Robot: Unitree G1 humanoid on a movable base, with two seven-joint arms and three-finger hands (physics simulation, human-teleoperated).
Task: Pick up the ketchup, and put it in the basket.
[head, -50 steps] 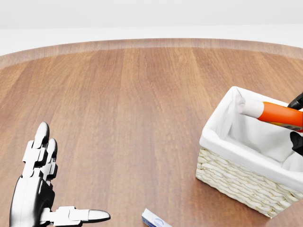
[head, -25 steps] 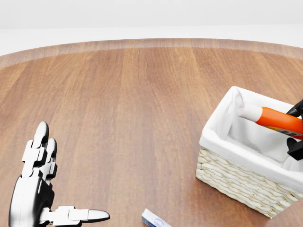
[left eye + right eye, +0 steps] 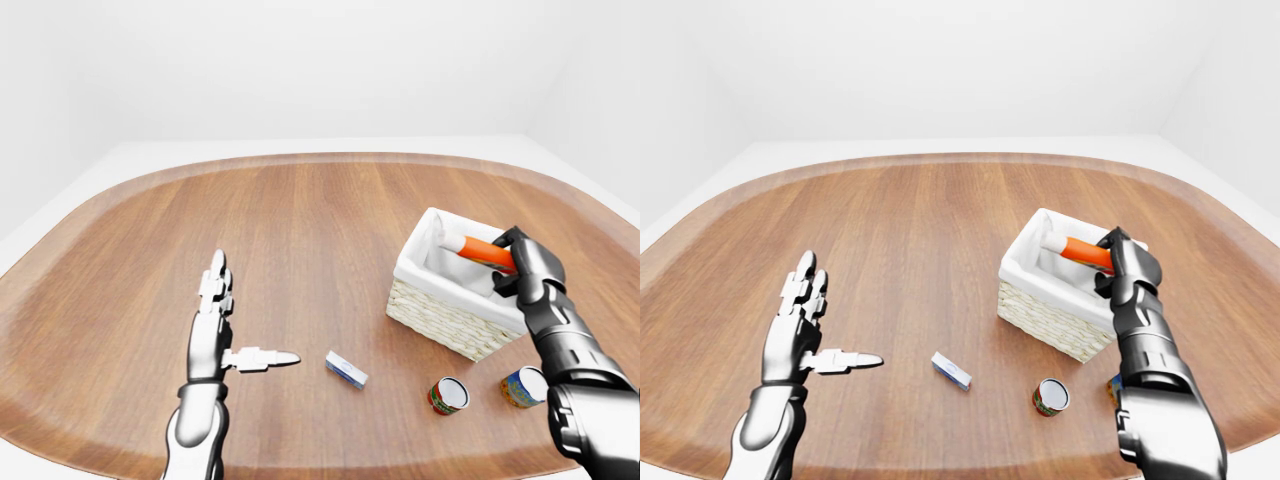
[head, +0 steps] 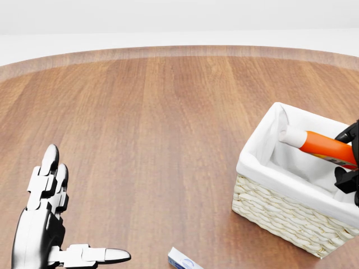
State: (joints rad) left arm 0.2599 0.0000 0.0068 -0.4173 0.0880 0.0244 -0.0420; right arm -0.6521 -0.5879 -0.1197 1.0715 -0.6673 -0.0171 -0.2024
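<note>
Over the last second the ketchup has sunk lower at the right edge of the head view, its white cap (earlier level with the liner's upper fold) now lying down inside the basket against the white liner. The right hand has dropped with it, fingers still closed round the orange body, and now shows slightly further into the frame from the right edge.

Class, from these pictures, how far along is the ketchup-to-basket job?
Done: the orange ketchup bottle with the white cap is lifted and lies tilted over the white-lined wicker basket. In hand: the right hand grips it. Left: lower and release. The left hand is open.
</note>
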